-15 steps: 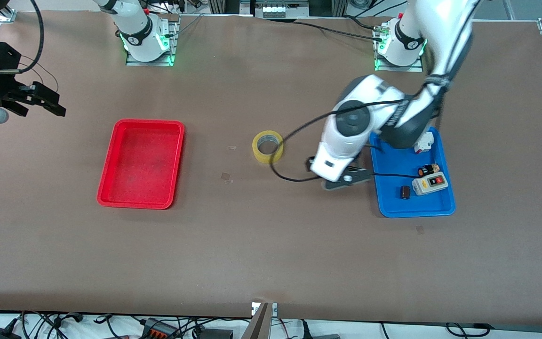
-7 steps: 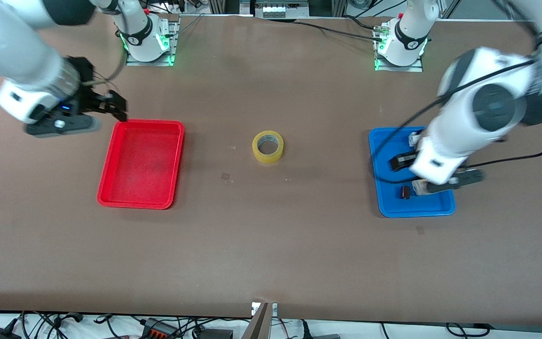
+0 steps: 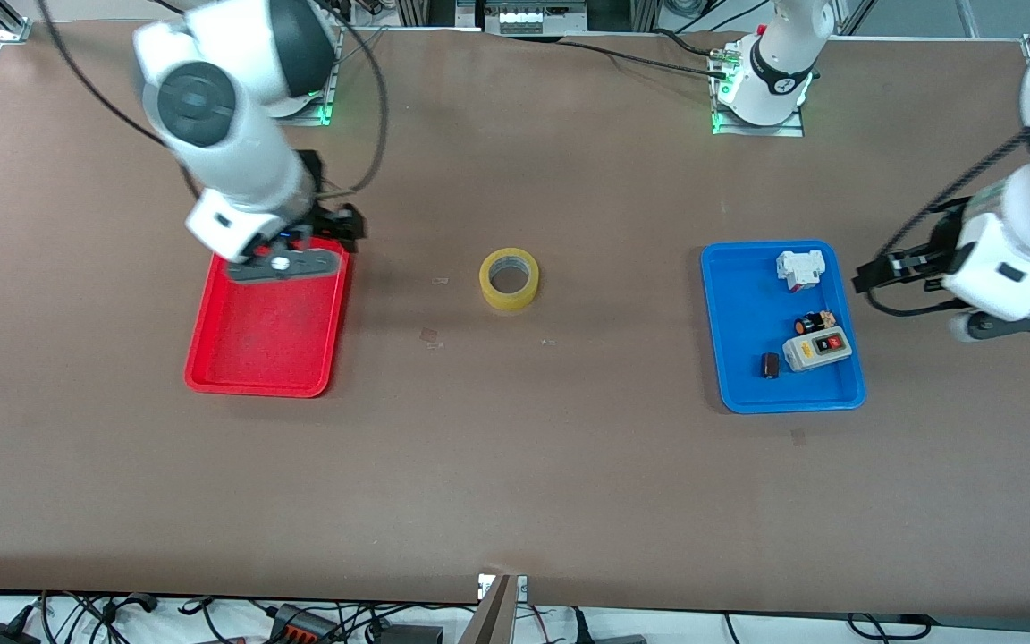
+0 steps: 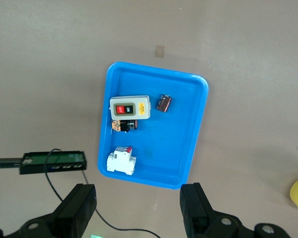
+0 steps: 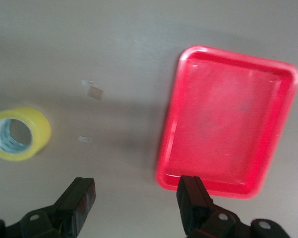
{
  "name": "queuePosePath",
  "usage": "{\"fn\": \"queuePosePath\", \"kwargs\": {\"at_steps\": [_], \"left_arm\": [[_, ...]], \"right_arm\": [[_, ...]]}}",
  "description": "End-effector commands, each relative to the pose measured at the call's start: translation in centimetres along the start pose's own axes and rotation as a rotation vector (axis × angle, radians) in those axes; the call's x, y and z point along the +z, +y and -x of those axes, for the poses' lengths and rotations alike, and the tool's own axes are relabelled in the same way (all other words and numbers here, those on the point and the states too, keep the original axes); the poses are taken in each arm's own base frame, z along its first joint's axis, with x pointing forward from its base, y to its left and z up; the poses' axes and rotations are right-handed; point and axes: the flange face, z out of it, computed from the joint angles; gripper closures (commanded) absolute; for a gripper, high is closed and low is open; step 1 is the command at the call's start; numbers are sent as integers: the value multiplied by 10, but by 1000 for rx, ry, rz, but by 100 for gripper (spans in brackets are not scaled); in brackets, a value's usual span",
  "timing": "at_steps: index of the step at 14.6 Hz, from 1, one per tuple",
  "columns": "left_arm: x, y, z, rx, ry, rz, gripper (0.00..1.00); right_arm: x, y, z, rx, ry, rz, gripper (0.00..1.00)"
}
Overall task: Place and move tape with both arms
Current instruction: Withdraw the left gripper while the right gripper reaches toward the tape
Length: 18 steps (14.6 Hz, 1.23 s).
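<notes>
While the tape [image 3: 509, 279] lies flat on the bare tabletop [image 3: 515, 465], near the middle of the front view, it is touched by neither arm. It is seen between the red tray [image 3: 202, 358] and the blue tray [image 3: 730, 376], well apart from both, so it is judged to be set there where either arm can reach it.

The right gripper [image 3: 336, 228] is held over the upper edge of the red tray, in the upper part of the frame, with its fingers [image 5: 78, 198] spread apart and nothing between them. In the right wrist view the tape and the red tray are both seen below it, so a reach toward the tape is probably being prepared.

The left gripper [image 3: 877, 271] is held over the tabletop just beside the blue tray, at the frame's edge. Its fingers [image 4: 82, 203] are also apart and empty. A switch box [image 3: 817, 348] and small parts are kept in the blue tray. The placing step seems done; the moving is not yet begun.
</notes>
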Motion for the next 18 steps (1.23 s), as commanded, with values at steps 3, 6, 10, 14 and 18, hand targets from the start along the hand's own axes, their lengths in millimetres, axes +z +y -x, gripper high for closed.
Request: {"fn": "queuePosePath", "kwargs": {"at_steps": [3, 6, 10, 14, 18], "left_arm": [[-32, -56, 15, 44, 11, 81, 0], [-37, -51, 39, 41, 14, 69, 0], [-29, -52, 69, 51, 34, 71, 0], [-30, -52, 67, 75, 41, 70, 0], [-23, -44, 49, 82, 27, 68, 0]], "right_arm": [[42, -63, 3, 35, 2, 4, 2], [74, -101, 9, 35, -4, 13, 2], [127, -154, 17, 37, 18, 7, 2], [189, -193, 28, 45, 25, 5, 2], [224, -218, 42, 57, 31, 4, 2]]}}
